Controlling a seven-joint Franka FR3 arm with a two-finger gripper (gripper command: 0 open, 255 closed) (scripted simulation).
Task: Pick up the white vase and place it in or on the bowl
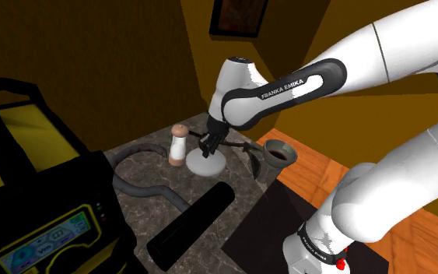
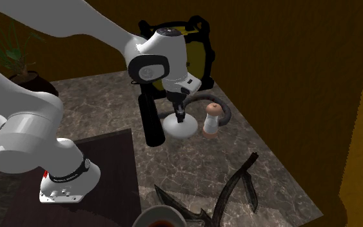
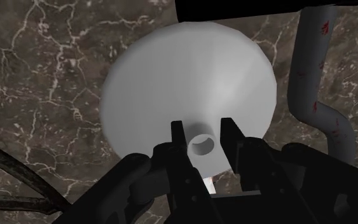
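One pincer point(image 3: 203, 132) stands open at one white vase point(image 3: 177, 83)

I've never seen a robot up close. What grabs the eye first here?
The big white arm reaches over a dark marble table, its black end effector open around the narrow neck of a white vase standing mid-table. Beside the vase stands a small brown-capped bottle, and a black cylinder lies close by.

Ochre walls point(image 1: 116, 47) and a framed picture point(image 1: 239, 17) back a marble counter point(image 2: 276, 148).
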